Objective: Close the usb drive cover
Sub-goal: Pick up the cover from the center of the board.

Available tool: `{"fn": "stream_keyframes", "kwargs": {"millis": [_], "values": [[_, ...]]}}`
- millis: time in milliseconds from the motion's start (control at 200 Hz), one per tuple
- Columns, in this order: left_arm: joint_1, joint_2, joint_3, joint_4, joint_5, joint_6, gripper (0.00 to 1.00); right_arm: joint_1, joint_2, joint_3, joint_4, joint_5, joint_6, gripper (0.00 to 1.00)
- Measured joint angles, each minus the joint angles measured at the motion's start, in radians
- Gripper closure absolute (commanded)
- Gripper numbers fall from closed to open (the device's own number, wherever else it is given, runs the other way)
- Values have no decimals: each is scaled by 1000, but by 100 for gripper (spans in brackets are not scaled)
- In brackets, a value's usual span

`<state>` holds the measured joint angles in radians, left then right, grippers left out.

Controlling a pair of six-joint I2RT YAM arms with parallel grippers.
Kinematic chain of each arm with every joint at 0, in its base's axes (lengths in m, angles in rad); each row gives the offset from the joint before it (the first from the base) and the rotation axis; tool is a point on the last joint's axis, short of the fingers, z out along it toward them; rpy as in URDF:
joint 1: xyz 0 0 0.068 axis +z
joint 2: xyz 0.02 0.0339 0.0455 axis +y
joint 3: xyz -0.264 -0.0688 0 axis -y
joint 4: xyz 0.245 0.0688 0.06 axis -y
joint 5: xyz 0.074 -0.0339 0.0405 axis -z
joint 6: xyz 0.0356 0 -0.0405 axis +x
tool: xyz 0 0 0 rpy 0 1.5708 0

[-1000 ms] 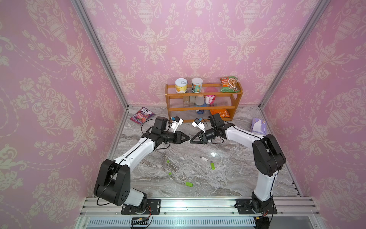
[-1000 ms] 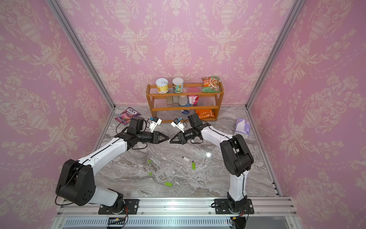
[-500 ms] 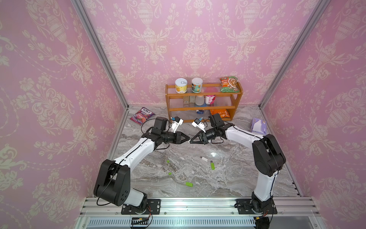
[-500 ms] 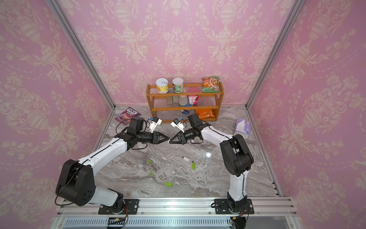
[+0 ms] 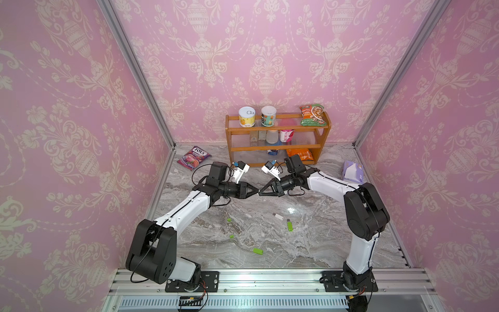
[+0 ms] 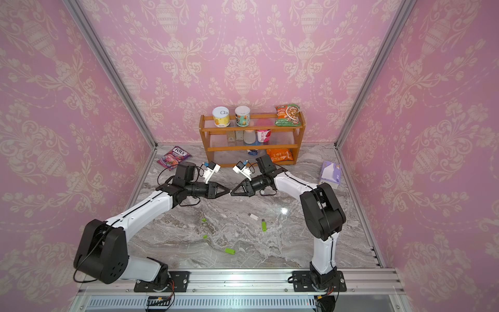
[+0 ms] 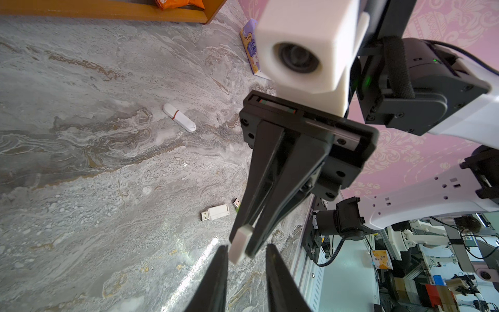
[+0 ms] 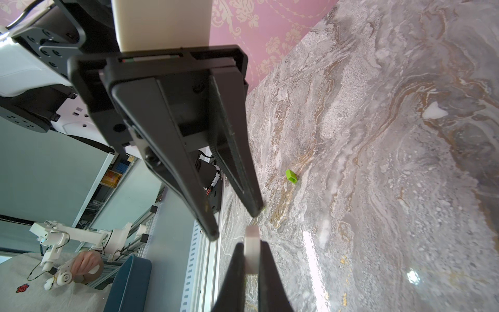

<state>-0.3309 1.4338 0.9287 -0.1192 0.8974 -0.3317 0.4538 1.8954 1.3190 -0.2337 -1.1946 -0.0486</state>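
Observation:
Both grippers meet tip to tip in mid-air over the marble table point(image 5: 310, 243). My right gripper point(image 8: 251, 259) is shut on a small white usb drive point(image 8: 252, 250). Its free end sticks out plain white, with no metal plug showing. In the left wrist view that usb drive point(image 7: 241, 243) reaches into the mouth of my left gripper point(image 7: 247, 259) and lies against one fingertip point(image 7: 222, 256). The left jaws stand apart and hold nothing. In both top views the left gripper point(image 5: 255, 191) point(image 6: 228, 192) and right gripper point(image 5: 261, 193) point(image 6: 232, 194) nearly touch.
On the table lie a white drive with a bare plug point(image 5: 278, 216) point(image 7: 216, 212), a white stick with a red band point(image 7: 179, 118), green drives point(image 5: 290, 225) point(image 5: 258, 251) and green caps point(image 5: 229, 220) point(image 8: 291, 177). A wooden shelf point(image 5: 278, 148), candy bag point(image 5: 193, 157) and tissue pack point(image 5: 352, 170) stand behind.

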Motion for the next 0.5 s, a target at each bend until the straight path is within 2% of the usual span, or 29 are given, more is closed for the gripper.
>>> {"fn": "stream_keyframes", "kwargs": {"millis": [500], "values": [[-7, 0, 2, 13, -2, 1, 73, 0, 0, 0, 12, -13, 23, 100]]}}
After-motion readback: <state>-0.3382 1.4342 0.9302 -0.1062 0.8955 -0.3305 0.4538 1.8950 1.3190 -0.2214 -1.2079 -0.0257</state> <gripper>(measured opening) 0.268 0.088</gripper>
